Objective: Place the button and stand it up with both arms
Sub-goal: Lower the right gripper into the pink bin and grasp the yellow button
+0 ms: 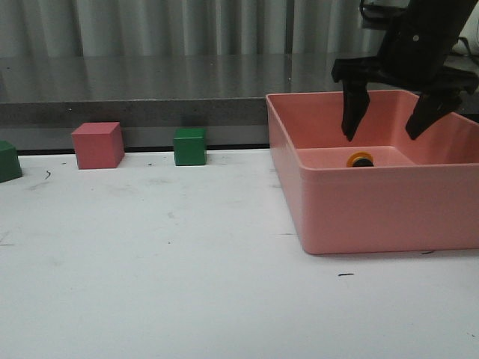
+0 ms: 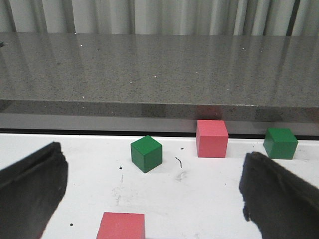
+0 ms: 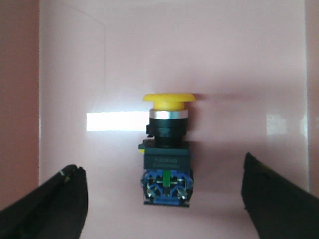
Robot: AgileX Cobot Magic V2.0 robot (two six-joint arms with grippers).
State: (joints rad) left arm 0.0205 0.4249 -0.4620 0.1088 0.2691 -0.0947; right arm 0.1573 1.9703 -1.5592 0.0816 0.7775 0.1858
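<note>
Right arm (image 1: 426,37) angled downward, jaws spread wide, left arm's jaws apparently open too

1. A pink rectangular plastic bin (image 1: 359,213) sits on the right of the white table (image 1: 150,284).
2. A pink cube (image 1: 97,145) stands well left of the bin, at the table's far edge.
3. A green cube (image 1: 190,146) stands between the pink cube and the bin.
4. Another green block (image 1: 9,161) sits farthest from the bin.
</note>
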